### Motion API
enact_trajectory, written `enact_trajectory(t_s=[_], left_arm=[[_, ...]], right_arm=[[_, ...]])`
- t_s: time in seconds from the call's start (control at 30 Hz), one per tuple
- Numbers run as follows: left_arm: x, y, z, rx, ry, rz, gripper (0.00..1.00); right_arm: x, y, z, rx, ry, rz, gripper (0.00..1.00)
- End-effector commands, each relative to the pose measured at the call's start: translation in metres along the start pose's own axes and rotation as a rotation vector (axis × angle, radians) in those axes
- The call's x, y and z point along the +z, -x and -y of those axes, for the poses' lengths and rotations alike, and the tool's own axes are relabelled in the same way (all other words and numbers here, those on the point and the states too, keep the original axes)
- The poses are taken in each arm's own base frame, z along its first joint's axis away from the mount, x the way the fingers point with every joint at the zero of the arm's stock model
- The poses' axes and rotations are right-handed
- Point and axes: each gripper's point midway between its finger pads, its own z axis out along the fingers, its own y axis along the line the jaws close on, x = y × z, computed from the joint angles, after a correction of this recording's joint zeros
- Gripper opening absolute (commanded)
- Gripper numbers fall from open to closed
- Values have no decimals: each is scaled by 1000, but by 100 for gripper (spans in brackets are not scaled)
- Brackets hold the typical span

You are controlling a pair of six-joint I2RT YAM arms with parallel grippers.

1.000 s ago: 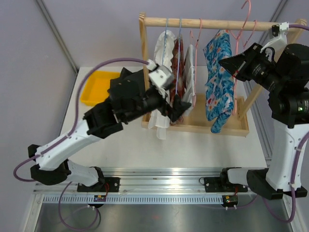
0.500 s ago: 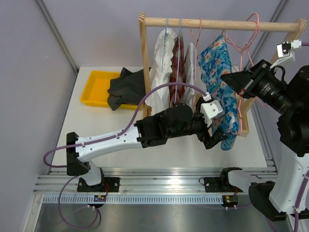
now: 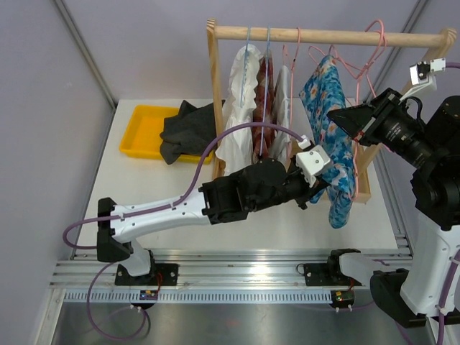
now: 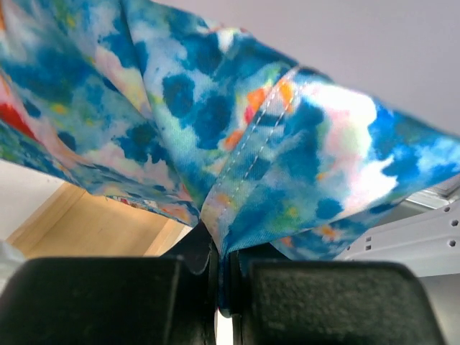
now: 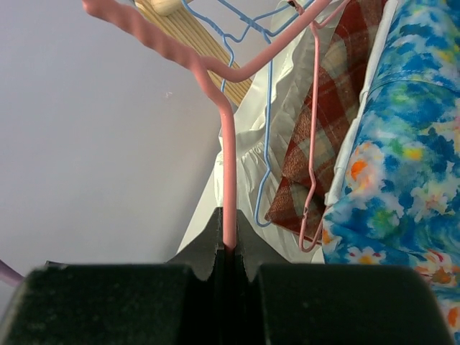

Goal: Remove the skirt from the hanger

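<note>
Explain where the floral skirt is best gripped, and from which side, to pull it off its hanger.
Grip the lower hem, coming in level from the left side: the skirt hangs free there, and the stitched edge folds thin enough to pinch, as the left end effector does. The right end effector clamps the hanger.

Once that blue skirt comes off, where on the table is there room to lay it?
The bare table in front of the yellow tray, left of the wooden rack, is free. A smaller strip lies between the rack's base and the front rail. The rack itself is crowded.
</note>
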Motion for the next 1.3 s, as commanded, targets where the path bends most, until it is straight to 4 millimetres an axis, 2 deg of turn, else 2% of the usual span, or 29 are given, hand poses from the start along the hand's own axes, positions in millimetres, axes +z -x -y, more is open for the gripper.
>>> enact_trajectory(t_s=[0.0, 0.1, 0.13, 0.17, 0.23, 0.27, 0.3, 0.33, 0.37, 0.47, 0.53, 0.63, 0.73, 0.77, 0.8, 0.83, 0.87, 0.9, 0.93, 0.97, 1.03, 1.07, 1.13, 1.17, 1.23, 1.27], left_arm=[[-19, 1, 0, -35, 51, 18, 0], [-41, -36, 12, -52, 62, -39, 0], [-52, -63, 15, -54, 60, -81, 0], [-61, -76, 27, -57, 54, -96, 0], [-75, -107, 37, -102, 56, -137, 0], [-89, -136, 47, -99, 52, -186, 0], [-97, -154, 53, -134, 57, -218, 0], [-109, -169, 70, -133, 32, -250, 0], [-120, -194, 65, -124, 75, -288, 0], [-148, -237, 72, -170, 128, -361, 0], [-161, -256, 70, -244, 167, -392, 0], [-185, -273, 51, -304, 254, -413, 0], [-210, -264, 17, -305, 382, -395, 0], [-215, -255, 3, -291, 435, -363, 0], [-229, -253, -13, -246, 487, -381, 0], [-233, -223, -20, -271, 505, -331, 0], [-239, -205, -35, -250, 561, -289, 0], [-254, -198, -51, -194, 610, -312, 0], [-259, -181, -60, -187, 639, -294, 0], [-265, -147, -77, -197, 695, -233, 0], [-283, -119, -111, -151, 807, -221, 0], [-290, -92, -122, -173, 832, -173, 0], [-298, -63, -151, -121, 894, -147, 0], [-302, -32, -159, -100, 882, -85, 0], [-312, -3, -181, -95, 933, -33, 0], [-314, 20, -189, -45, 948, -23, 0]], right_arm=[[-4, 18, -18, -69, 66, 68, 0], [-5, 25, -17, -91, 46, 89, 0], [-4, 27, -16, -92, 38, 95, 0], [-4, 30, -16, -98, 34, 103, 0], [-2, 31, -16, -99, 28, 105, 0], [0, 33, -14, -100, 25, 108, 0], [2, 34, -13, -102, 18, 108, 0], [3, 35, -10, -100, 9, 110, 0], [6, 36, -7, -103, 0, 109, 0], [17, 38, 2, -97, -22, 105, 0], [24, 42, 5, -101, -21, 114, 0], [42, 46, 15, -98, -29, 110, 0], [59, 50, 24, -86, -34, 114, 0], [67, 47, 31, -76, -41, 101, 0], [72, 49, 33, -72, -39, 106, 0], [77, 47, 38, -64, -45, 99, 0], [87, 41, 50, -50, -63, 78, 0], [92, 42, 54, -46, -63, 85, 0], [97, 39, 60, -37, -71, 80, 0], [108, 33, 70, -23, -80, 62, 0], [117, 25, 82, -1, -91, 42, 0], [125, 19, 91, 12, -102, 25, 0], [132, 6, 105, 37, -124, -4, 0], [131, 4, 106, 36, -122, -2, 0], [133, -6, 116, 51, -142, -23, 0], [130, -7, 114, 48, -141, -19, 0]])
